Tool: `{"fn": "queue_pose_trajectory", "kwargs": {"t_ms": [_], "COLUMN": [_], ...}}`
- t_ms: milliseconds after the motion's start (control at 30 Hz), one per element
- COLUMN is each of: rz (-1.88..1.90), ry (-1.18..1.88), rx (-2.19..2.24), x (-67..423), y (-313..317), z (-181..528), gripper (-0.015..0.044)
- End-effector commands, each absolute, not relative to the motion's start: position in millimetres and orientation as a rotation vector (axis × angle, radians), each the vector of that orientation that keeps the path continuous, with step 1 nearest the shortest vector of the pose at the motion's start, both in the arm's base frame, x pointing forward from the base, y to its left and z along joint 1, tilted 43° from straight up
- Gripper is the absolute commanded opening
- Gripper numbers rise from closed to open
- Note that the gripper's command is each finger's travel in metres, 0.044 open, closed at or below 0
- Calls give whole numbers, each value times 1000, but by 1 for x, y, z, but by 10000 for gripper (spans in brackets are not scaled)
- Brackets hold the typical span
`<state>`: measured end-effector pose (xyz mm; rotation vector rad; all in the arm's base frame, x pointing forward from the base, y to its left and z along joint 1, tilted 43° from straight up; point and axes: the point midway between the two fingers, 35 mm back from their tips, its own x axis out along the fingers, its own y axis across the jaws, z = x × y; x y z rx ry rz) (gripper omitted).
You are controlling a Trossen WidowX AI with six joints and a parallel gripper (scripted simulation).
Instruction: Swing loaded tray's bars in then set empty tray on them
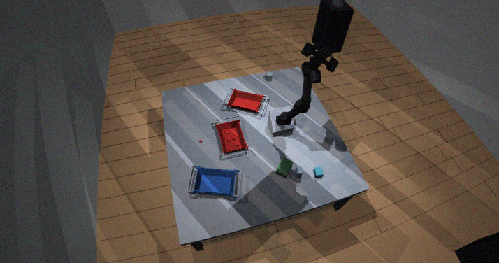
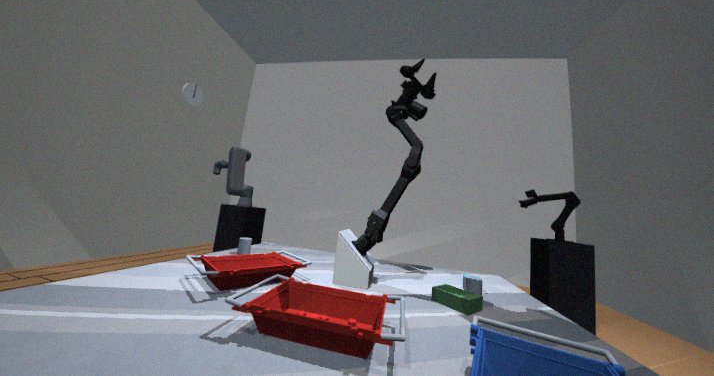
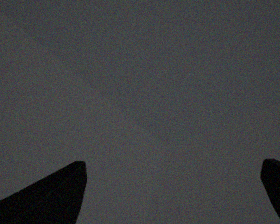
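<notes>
The loaded red tray (image 1: 230, 136) (image 2: 320, 319) stands mid-table with small red blocks inside. Its two wire bars are swung out over its ends: one bar (image 1: 226, 120) (image 2: 252, 290) and the other bar (image 1: 237, 154) (image 2: 401, 319). The empty red tray (image 1: 244, 100) (image 2: 245, 268) lies beyond it, its bars also out. My gripper (image 1: 319, 57) (image 2: 424, 72) (image 3: 175, 169) is open and empty. It is raised high above the arm's base, pointing upward, far from both trays. The wrist view shows only the two fingertips against grey.
A blue tray (image 1: 214, 182) (image 2: 525, 356) stands near the table's edge. A green block (image 1: 284, 167) (image 2: 457, 299), a grey cylinder (image 1: 300, 171) (image 2: 472, 285) and a cyan cube (image 1: 318, 171) lie together. Another grey cylinder (image 1: 268, 76) (image 2: 244, 245) and a small red ball (image 1: 200, 140) are also on the table.
</notes>
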<state>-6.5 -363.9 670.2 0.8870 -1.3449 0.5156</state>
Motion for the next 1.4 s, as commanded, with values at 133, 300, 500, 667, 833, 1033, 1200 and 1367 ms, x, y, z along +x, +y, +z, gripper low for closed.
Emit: {"fn": "queue_pose_trajectory", "kwargs": {"t_ms": [133,300,500,667,833,1033,1200,1367], "rz": [516,470,281,134,26,-124,-227,-287], "ry": [-1345,-1353,-1330,-1261,-1173,-977,-753,-503], "rx": [887,922,1062,1144,1196,1280,1325,1334], "x": [-7,7,71,131,180,256,324,385], "y": [-364,-377,-423,-444,-451,-452,-434,-400], "z": [670,665,638,610,585,538,490,440], "gripper": [269,138,86,86,86,86,86,86]}}
